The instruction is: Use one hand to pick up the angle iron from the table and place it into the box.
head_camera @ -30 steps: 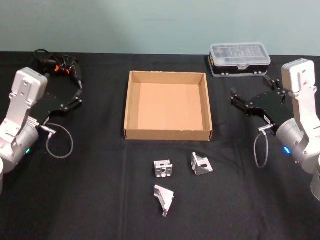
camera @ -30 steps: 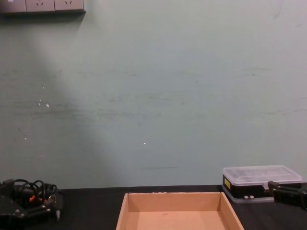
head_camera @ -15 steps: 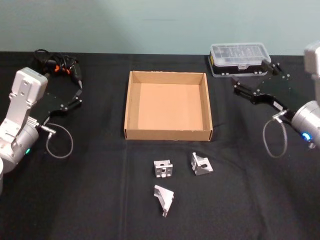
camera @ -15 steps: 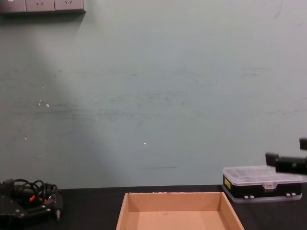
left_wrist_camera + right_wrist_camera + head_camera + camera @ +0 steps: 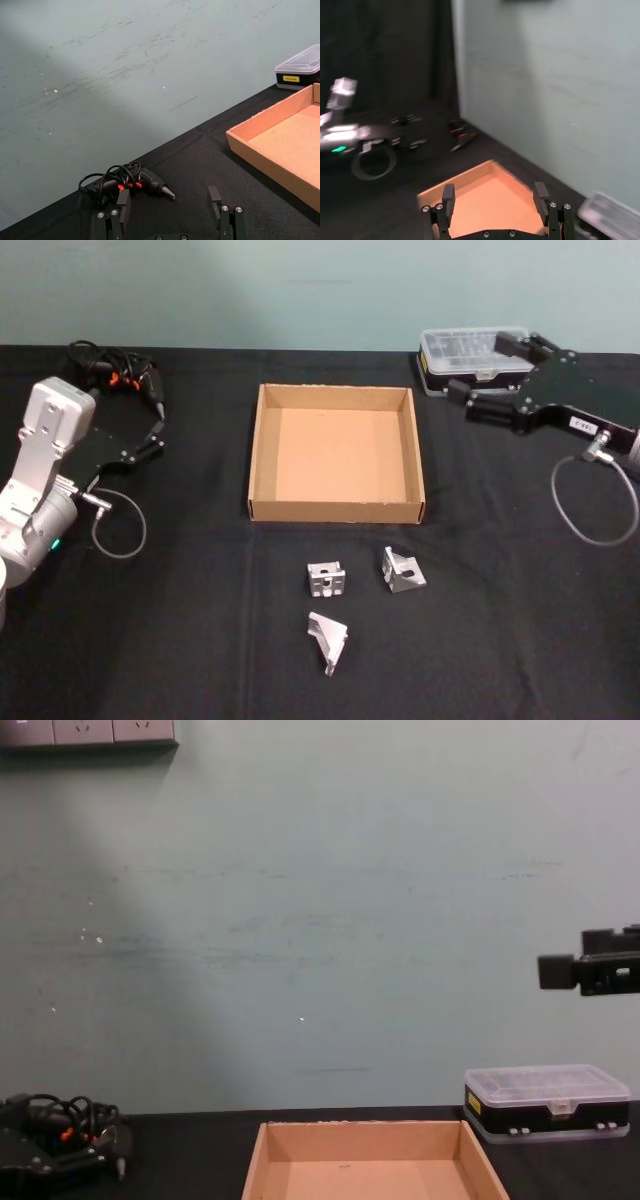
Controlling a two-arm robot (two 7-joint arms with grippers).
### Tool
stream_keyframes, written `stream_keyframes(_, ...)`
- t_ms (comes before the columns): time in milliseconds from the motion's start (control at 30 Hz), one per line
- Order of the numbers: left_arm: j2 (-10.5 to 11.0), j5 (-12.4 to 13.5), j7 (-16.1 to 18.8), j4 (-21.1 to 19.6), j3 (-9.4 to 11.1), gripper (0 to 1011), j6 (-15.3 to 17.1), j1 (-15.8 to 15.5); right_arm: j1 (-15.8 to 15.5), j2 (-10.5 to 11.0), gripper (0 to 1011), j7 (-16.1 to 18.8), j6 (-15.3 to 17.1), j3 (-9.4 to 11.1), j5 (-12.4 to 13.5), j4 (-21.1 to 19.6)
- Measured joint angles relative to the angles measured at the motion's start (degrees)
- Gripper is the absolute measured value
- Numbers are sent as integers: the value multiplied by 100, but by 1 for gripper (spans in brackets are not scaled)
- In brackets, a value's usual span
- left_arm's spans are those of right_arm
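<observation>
angle iron (image 5: 402,568): likely rigid, slick metal | grip across a flat flange | right end effector (image 5: 480,367): spread, far right | left end effector (image 5: 158,430): spread, parked left

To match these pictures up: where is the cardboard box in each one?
Head view: box at centre.
Left wrist view: box at right edge.
Right wrist view: box lower centre.
Chest view: box at bottom centre.
Shared landmark: the clear-lidded plastic case past its far right corner.

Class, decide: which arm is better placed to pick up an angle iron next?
Probably right: its open right gripper hangs nearer the rightmost angle iron, though high; the left gripper sits far left.
</observation>
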Motion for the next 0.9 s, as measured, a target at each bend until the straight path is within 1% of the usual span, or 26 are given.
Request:
stream_keyframes(33,0,0,0,0,0,1000,0,0,55,63,1000,103,51,-51,25,-1)
stream_keyframes(67,0,0,0,0,0,1000,0,0,179,186,1000,316,140,-174,58,1)
stream_keyframes(100,0,0,0,0,0,1000,0,0,238,237,1000,414,179,-232,69,11)
stream_keyframes(133,0,0,0,0,0,1000,0,0,345,326,1000,595,258,-347,87,42)
stream_keyframes(200,0,0,0,0,-1,1000,0,0,475,418,1000,784,342,-484,98,83)
stream_keyframes(233,0,0,0,0,0,1000,0,0,611,495,1000,974,424,-622,102,131)
stream_keyframes(267,0,0,0,0,0,1000,0,0,611,495,1000,974,424,-622,102,131)
stream_keyframes(333,0,0,0,0,0,1000,0,0,873,620,1000,1336,544,-909,88,244)
stream_keyframes(433,0,0,0,0,0,1000,0,0,1068,687,1000,1576,601,-1119,53,322)
stream_keyframes(467,0,0,0,0,0,1000,0,0,1214,723,1000,1732,630,-1276,8,389)
stream_keyframes(500,0,0,0,0,0,1000,0,0,1279,735,1000,1809,642,-1345,-16,423)
stream_keyframes(533,0,0,0,0,0,1000,0,0,1414,753,1000,1942,663,-1487,-66,494)
stream_keyframes(667,0,0,0,0,0,1000,0,0,1651,759,1000,2157,704,-1752,-174,631)
stream_keyframes(700,0,0,0,0,0,1000,0,0,1757,759,1002,2245,722,-1870,-222,700)
stream_keyframes(767,0,0,0,0,0,1000,0,0,1864,755,1000,2347,736,-1995,-277,766)
stream_keyframes(800,0,0,0,0,0,1000,0,0,1959,751,1000,2419,745,-2100,-322,829)
stream_keyframes(867,0,0,0,0,0,1000,0,-1,2055,744,1000,2504,755,-2217,-375,897)
stream_keyframes(900,0,0,0,0,0,1000,0,0,2152,736,1000,2585,763,-2323,-430,966)
